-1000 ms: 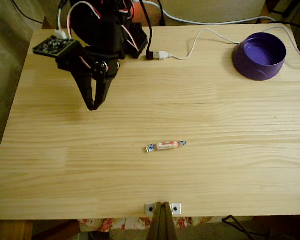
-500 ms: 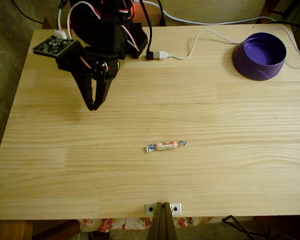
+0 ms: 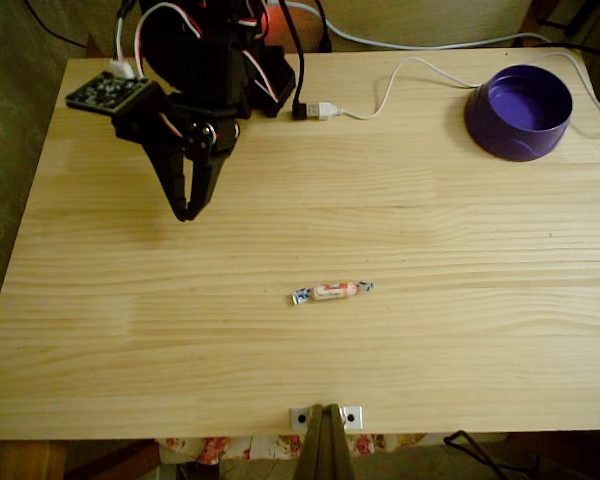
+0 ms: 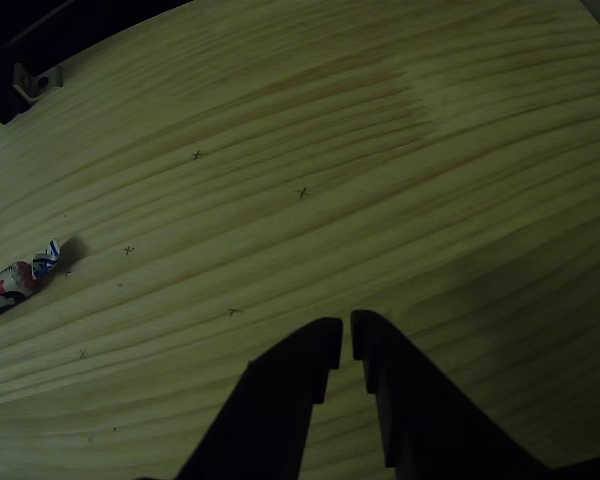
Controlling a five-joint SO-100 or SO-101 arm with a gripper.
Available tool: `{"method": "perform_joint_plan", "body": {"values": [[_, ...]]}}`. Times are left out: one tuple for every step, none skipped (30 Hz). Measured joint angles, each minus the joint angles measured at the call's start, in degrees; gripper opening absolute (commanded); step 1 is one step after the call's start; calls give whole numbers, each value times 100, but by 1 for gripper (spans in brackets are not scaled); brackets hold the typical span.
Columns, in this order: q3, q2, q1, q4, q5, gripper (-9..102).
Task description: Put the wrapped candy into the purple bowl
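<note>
One claw, one candy, one bowl on the board. Starting at the gripper [image 3: 187,213]: it is hanging in the upper left of the fixed view, black fingers pointing down toward the wooden table [image 3: 430,330], tips drawn together into a single point. In the other view the gripper [image 4: 346,338] is coming up from the bottom edge, just right of centre, and the two fingertips are sitting almost together, only a thin sliver of wood grain showing between them. Nothing is lying between the fingers, and they are gripping nothing. Whether the tips are touching the tabletop I cannot tell.

Moving outward: the wrapped candy [image 3: 331,291] is lying flat on the bare wood near the middle of the fixed view, below and to the right of the claw and well apart from it, long axis running roughly left to right. In the other view the wrapped candy [image 4: 15,279] is peeking in at the left edge, one blue-and-white twisted end showing, far off to the side of the fingers.

Further out, the purple bowl [image 3: 520,135] is sitting upright in the upper right corner of the fixed view, well apart from both candy and claw. A white cable [image 3: 400,75] is snaking along the top edge between the arm and the bowl.
</note>
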State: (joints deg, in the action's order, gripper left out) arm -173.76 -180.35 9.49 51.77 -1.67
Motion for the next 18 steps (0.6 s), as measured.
{"method": "perform_joint_plan", "body": {"values": [[0,0,0,0,0,0],[0,0,0,0,0,0],[0,0,0,0,0,0],[0,0,0,0,0,0],[0,0,0,0,0,0],[0,0,0,0,26,0],[0,0,-9,0,62,0],[0,0,-62,0,97,0],[0,0,-158,0,141,0],[0,0,-193,0,176,0],[0,0,-167,0,149,0],[0,0,-141,0,132,0],[0,0,-149,0,141,0],[0,0,-176,0,141,0],[0,0,-185,0,141,0],[0,0,-185,0,132,0],[0,0,-176,0,123,0],[0,0,-132,0,97,0]]}}
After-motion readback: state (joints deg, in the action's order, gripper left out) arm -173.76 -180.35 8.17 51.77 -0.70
